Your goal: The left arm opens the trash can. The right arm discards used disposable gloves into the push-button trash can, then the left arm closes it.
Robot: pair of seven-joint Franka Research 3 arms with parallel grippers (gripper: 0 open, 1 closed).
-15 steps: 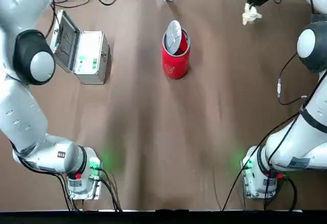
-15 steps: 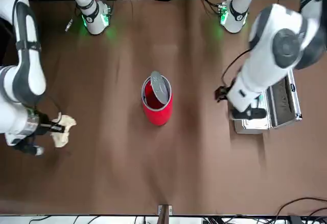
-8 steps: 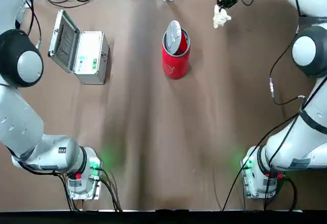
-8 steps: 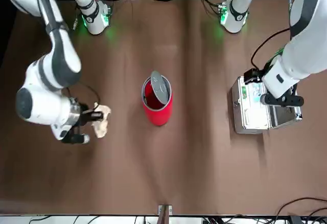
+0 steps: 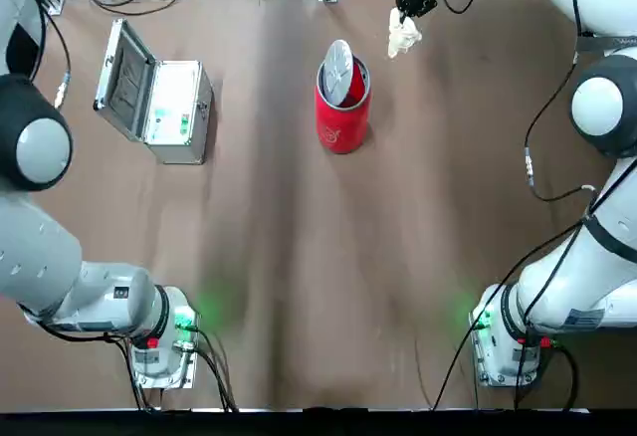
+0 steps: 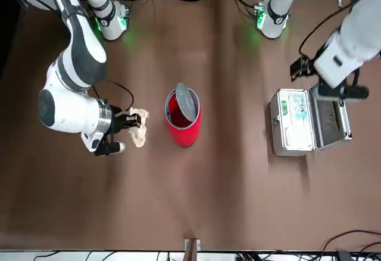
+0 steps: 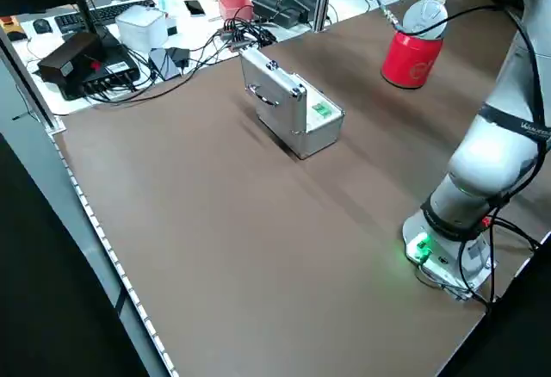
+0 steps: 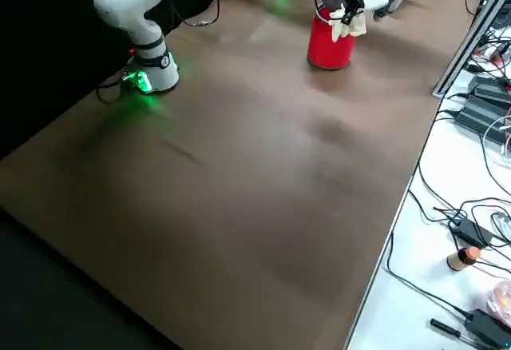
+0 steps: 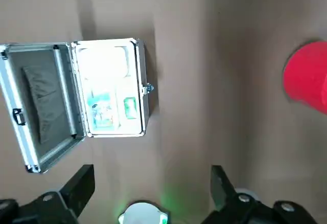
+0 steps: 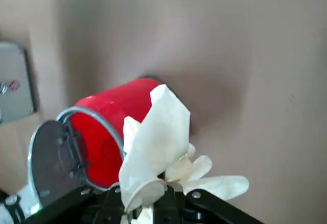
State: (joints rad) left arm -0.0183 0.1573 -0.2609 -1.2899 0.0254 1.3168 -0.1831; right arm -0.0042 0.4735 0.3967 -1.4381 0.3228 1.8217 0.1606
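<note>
The red trash can (image 5: 341, 115) stands at the far middle of the table, its round silver lid (image 5: 338, 66) tipped up on edge so the mouth shows. My right gripper (image 5: 410, 0) hangs just to the can's right near the far edge, shut on the cream-white gloves (image 5: 401, 36), which dangle beside the rim. The right wrist view shows the gloves (image 10: 156, 139) pinched between the fingers, with the trash can (image 10: 110, 127) close behind. My left gripper (image 9: 152, 183) hovers open, high above the silver case (image 9: 104, 88), holding nothing.
The silver case (image 5: 159, 98) lies with its lid hinged open at the far left of the table. Cables and electronics (image 7: 250, 15) crowd the bench beyond the far edge. Both arm bases (image 5: 164, 341) glow green at the near edge.
My right gripper has carried the gloves leftwards along the far edge, from the far right corner to beside the trash can. The left arm has drawn away from the middle, past the case.
</note>
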